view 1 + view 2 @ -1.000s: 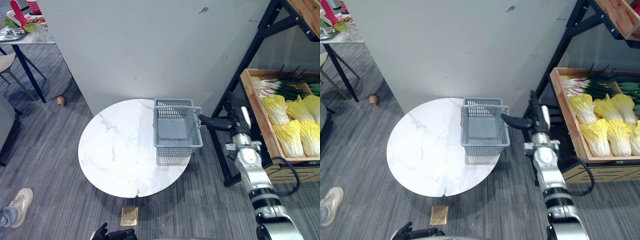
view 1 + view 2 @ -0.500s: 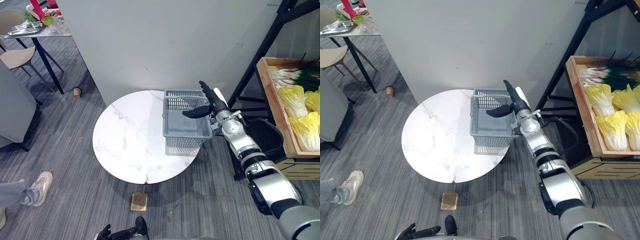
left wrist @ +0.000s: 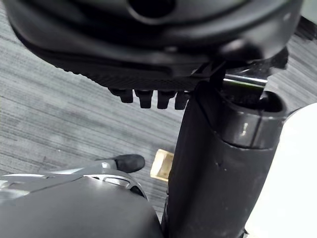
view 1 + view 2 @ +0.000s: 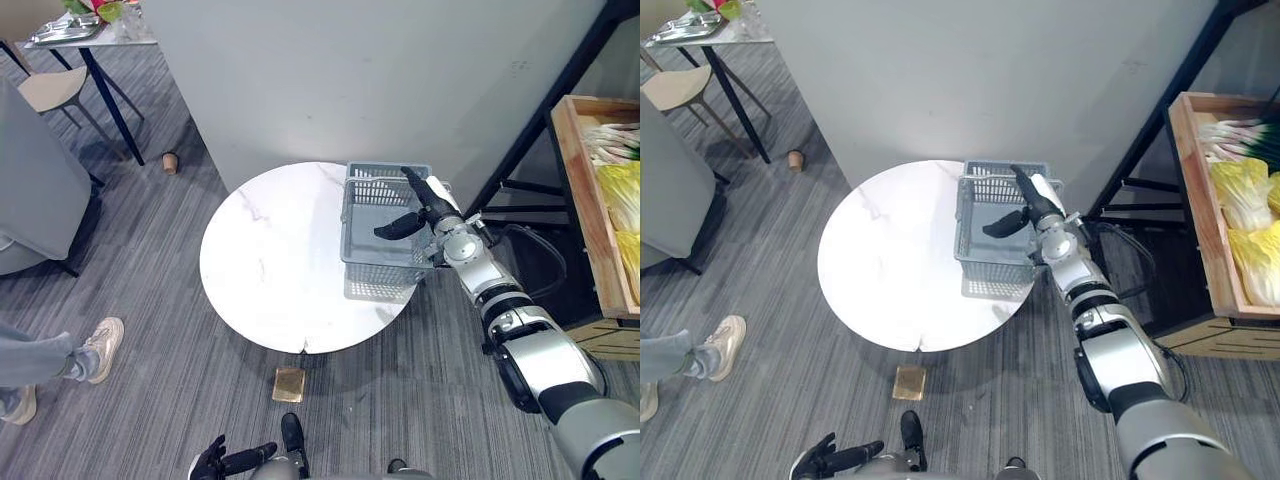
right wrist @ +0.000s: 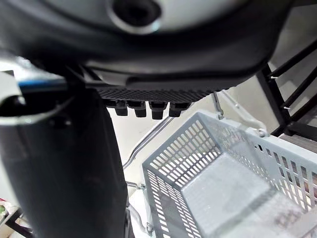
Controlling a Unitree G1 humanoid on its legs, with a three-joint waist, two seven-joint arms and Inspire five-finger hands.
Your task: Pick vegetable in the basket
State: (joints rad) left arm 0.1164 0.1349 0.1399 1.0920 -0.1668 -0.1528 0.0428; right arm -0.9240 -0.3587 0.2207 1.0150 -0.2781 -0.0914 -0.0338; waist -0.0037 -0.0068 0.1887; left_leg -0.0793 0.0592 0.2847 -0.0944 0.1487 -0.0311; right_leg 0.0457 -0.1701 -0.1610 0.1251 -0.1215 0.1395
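Observation:
A grey plastic basket (image 4: 383, 222) stands empty on the right side of a round white marble table (image 4: 280, 270), its wire handle lying along the rim. My right hand (image 4: 418, 204) hovers over the basket's right rim, open, fingers straight and thumb stretched toward the basket's middle. In the right wrist view the basket (image 5: 223, 183) lies just past the thumb (image 5: 74, 163). Napa cabbages (image 4: 1243, 192) and green onions (image 4: 1228, 134) fill a wooden crate at the far right, well away from the hand. My left hand (image 4: 222, 462) hangs low near the floor, open.
The crate (image 4: 585, 200) sits on a black metal shelf frame (image 4: 540, 120) right of the table. A grey wall stands behind the table. On the floor are a small brass-coloured plate (image 4: 289, 384) and a cup (image 4: 171, 162). A person's shoe (image 4: 97, 348) shows at left.
The camera has swung, shifting the whole scene. My right hand has moved from beside the basket's right wall to over its right rim, staying open.

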